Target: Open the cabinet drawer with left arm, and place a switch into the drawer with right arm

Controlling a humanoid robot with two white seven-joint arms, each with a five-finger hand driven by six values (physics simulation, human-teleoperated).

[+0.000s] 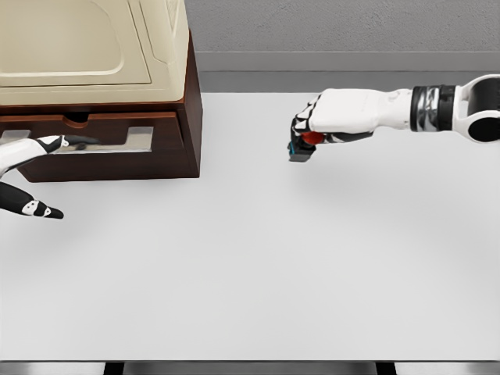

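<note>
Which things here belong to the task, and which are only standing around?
Belonging to the task:
- cabinet
- drawer, still shut
- switch, held in the right hand
- left hand, fingers spread, at the drawer front

Only standing around:
- white table
- grey wall behind
</note>
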